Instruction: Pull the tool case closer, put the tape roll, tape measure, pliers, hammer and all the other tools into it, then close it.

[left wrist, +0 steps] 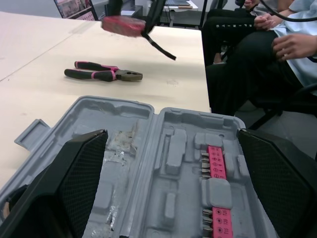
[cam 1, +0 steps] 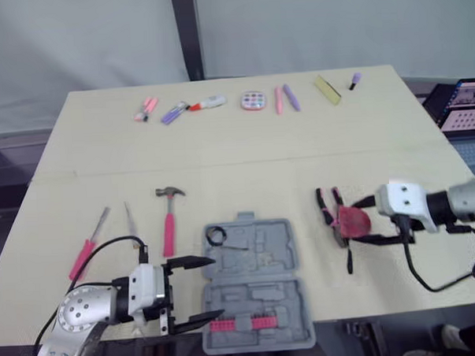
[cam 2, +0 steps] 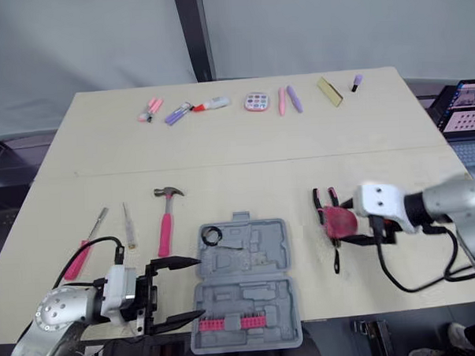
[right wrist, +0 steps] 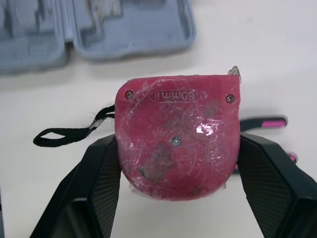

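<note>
Between the right gripper's (right wrist: pixel 178 166) two black fingers sits the scuffed red tape measure (cam 1: pixel 354 220), clamped by its sides and held clear of the pale wooden table (cam 1: pixel 244 158), just beside the pink-handled pliers (left wrist: pixel 101 74). Well apart, the left gripper (cam 1: pixel 216 287) stands wide open and empty at the left edge of the open grey plastic tool case (cam 1: pixel 261 271), with the pink-handled hammer (cam 1: pixel 169 220) lying near.

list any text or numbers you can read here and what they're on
"60mm": moulded on the red tape measure, read in the right wrist view.
Marks on the pink bit holder in the case: too small to read.
Laptop screen beside the table: too blurred to read.
</note>
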